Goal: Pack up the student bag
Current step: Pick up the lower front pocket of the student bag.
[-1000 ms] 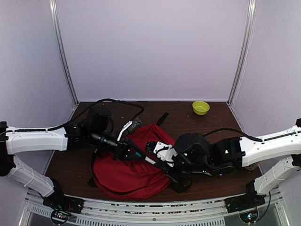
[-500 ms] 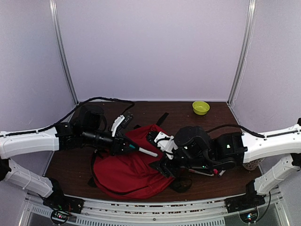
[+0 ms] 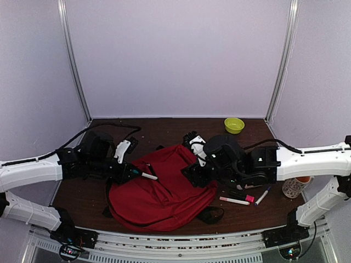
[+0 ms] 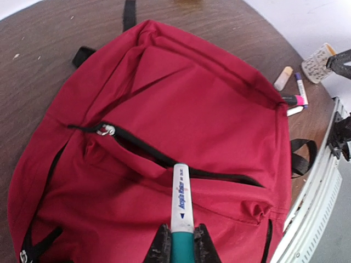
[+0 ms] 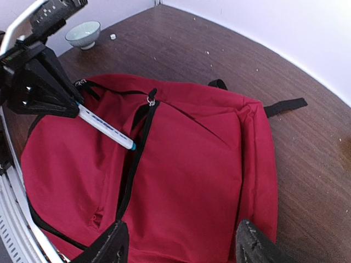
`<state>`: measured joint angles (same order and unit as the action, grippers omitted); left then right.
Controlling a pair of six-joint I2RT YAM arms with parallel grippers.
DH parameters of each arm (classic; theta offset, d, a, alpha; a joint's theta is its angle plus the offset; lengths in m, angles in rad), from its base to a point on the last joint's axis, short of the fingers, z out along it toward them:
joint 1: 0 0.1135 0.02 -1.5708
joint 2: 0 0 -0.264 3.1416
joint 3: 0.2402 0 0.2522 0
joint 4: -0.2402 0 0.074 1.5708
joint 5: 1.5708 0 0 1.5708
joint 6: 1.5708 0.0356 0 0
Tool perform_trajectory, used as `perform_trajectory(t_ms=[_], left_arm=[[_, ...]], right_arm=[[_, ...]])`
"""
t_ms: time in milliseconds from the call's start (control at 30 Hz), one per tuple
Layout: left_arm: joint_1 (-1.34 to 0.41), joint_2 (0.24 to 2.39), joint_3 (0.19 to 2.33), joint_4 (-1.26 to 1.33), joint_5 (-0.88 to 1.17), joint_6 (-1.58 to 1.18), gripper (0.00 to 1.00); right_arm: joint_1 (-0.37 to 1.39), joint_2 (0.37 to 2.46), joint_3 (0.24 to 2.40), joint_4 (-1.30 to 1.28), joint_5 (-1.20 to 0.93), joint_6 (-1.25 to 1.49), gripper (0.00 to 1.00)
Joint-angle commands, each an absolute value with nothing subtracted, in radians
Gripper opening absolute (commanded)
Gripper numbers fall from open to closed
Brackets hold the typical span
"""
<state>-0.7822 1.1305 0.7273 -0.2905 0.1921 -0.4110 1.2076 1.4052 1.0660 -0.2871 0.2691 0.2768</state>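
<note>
The student bag (image 3: 159, 192) lies flat on the table, a dark-red backpack with its front pocket zipper (image 4: 164, 159) open. My left gripper (image 4: 182, 249) is shut on a white marker with a teal cap (image 4: 181, 200). The marker's tip points at the zipper opening (image 5: 134, 159) from the bag's left side. In the top view the left gripper (image 3: 129, 172) sits at the bag's left edge. My right gripper (image 5: 181, 244) hangs open above the bag's right half, nothing between its fingers (image 5: 112, 244).
A green bowl (image 3: 234, 125) stands at the back right. Loose markers (image 3: 235, 200) and a purple pen (image 3: 262, 195) lie right of the bag, beside a patterned cup (image 3: 296, 187). Black straps (image 5: 284, 105) trail off the bag's far edge.
The right gripper has opened, let go of the bag and moved toward the back of the table. The left gripper has pulled leftward with the marker. The bag fabric has settled flatter.
</note>
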Motion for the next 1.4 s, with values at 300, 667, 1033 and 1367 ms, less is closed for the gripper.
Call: perform_trajectory(t_ms=[300, 667, 1033, 1367], left_arm=[[-0.778, 1.068, 0.664, -0.423, 0.054, -0.491, 0.00], [-0.778, 0.995, 0.621, -0.433, 0.063, -0.504, 0.00], [-0.779, 1.002, 0.660, -0.397, 0.106, -0.480, 0.00], [-0.779, 1.049, 0.686, -0.337, 0.155, -0.462, 0.00]], right_arm=[[1.194, 1.633, 1.216, -0.369, 0.281, 0.402, 0.66], [1.195, 1.859, 1.406, -0.443, 0.228, 0.462, 0.60], [1.196, 1.963, 1.453, -0.471, 0.199, 0.462, 0.45], [1.197, 1.986, 1.453, -0.477, 0.147, 0.462, 0.08]])
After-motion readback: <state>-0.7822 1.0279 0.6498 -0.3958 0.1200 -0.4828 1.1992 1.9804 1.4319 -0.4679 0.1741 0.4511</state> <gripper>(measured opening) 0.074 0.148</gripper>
